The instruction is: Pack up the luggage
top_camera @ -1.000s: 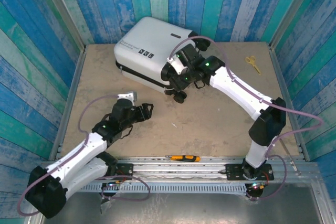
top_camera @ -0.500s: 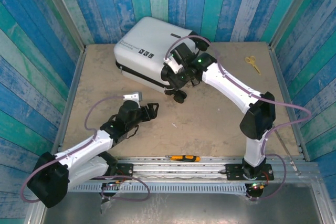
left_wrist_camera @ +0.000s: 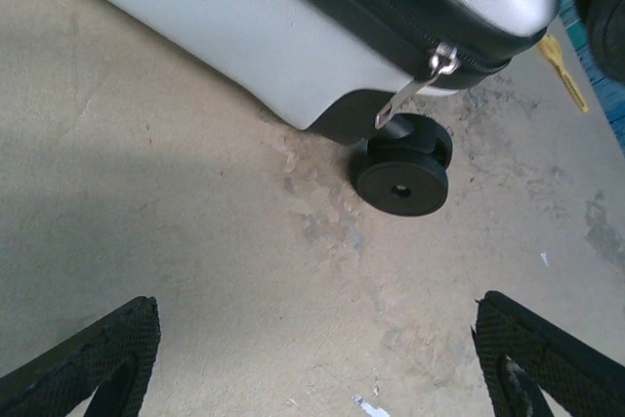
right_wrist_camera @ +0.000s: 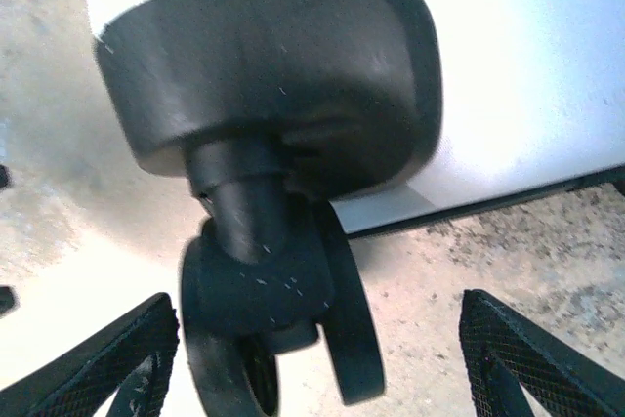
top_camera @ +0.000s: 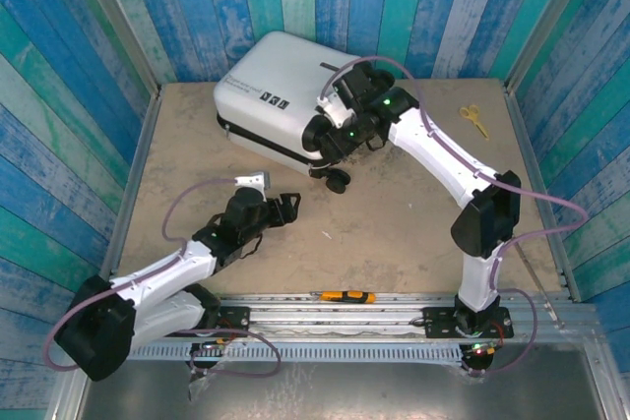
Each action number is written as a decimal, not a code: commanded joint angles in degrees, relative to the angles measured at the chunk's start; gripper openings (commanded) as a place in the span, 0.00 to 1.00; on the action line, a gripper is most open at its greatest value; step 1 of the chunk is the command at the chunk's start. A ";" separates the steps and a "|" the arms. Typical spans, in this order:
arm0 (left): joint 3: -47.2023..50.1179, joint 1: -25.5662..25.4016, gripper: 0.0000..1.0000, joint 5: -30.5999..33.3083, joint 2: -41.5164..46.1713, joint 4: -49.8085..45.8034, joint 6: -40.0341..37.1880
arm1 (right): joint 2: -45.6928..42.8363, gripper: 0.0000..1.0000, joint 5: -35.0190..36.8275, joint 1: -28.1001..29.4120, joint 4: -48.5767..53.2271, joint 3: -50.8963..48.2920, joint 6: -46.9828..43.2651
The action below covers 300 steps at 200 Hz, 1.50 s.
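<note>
My left claw [left_wrist_camera: 312, 354] apart, low over bench [top_camera: 394, 223], facing luggage [top_camera: 276, 76] corner. My right claw [right_wrist_camera: 312, 358] apart too, fingers flanking a wheel [right_wrist_camera: 278, 334], not touching it.

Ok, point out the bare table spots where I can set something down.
Free: the tan table between the white hard-shell suitcase and the left arm; the middle stretch between it and the right arm, beyond the orange utility knife. Crowded: the suitcase's wheeled corner, where the right tool hovers; yellow scissors occupy the far right.
</note>
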<state>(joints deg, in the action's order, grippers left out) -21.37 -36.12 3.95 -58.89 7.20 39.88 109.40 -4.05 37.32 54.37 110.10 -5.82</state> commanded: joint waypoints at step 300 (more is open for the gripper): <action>-0.44 -1.76 0.91 -1.35 -9.78 8.05 -11.66 | 9.77 0.44 -0.01 3.51 1.92 10.04 -5.14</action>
<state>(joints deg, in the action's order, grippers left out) -22.59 -37.63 2.07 -67.00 13.30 28.91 117.54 -4.51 40.49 55.57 118.85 -11.25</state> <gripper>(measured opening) 0.911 0.463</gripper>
